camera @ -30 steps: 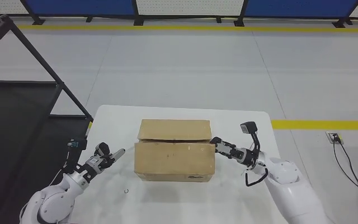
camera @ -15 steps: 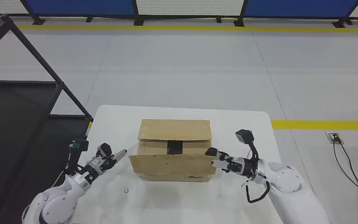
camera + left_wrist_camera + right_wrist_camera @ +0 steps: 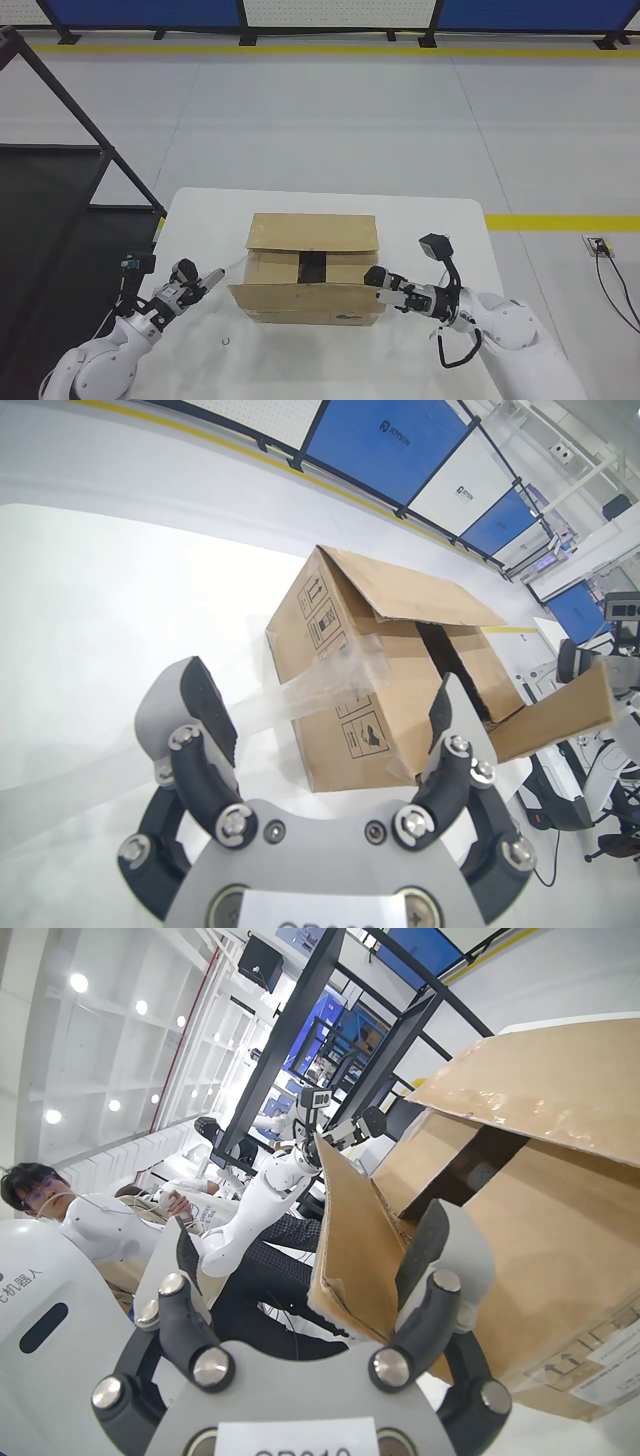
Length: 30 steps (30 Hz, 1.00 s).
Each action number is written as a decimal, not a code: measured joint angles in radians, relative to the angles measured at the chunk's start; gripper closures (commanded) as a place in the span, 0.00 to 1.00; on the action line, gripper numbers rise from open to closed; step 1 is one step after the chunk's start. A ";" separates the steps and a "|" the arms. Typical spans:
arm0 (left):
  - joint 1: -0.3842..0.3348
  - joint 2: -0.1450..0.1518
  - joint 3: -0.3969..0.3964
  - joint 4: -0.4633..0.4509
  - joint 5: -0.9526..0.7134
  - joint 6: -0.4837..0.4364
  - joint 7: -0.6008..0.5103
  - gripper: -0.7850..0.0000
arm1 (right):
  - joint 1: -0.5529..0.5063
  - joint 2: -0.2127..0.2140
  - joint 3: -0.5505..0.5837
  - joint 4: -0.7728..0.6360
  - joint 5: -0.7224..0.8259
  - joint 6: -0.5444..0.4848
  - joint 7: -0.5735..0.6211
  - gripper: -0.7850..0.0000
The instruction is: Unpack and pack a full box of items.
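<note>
Two grippers sit at the near side of the white table [image 3: 200,220], one at each end of the box [image 3: 345,270]. Left gripper [image 3: 208,277] has its jaws wide open, and a strip of clear tape [image 3: 300,700] runs from the box's left end toward one finger. Right gripper [image 3: 375,277] is spread open too, with the near flap's [image 3: 300,291] corner between its jaws. Box sits mid-table, far flap [image 3: 312,232] tilted over the top, with a dark gap [image 3: 313,264] in the middle.

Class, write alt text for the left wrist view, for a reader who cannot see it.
The open left gripper faces a cardboard box on a white table, its top flaps partly open. A strip of clear tape stretches from the box's side toward the gripper, and one flap sticks outward.
</note>
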 measured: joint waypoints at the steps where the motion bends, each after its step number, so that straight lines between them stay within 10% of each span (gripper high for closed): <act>1: 0.005 0.000 -0.001 -0.005 0.002 0.002 0.004 0.00 | -0.001 0.001 -0.001 -0.006 0.007 -0.006 0.013 0.00; 30: 0.124 0.039 0.009 -0.121 0.114 -0.291 -0.125 0.00 | 0.048 0.087 -0.148 -0.103 0.016 0.033 0.104 0.00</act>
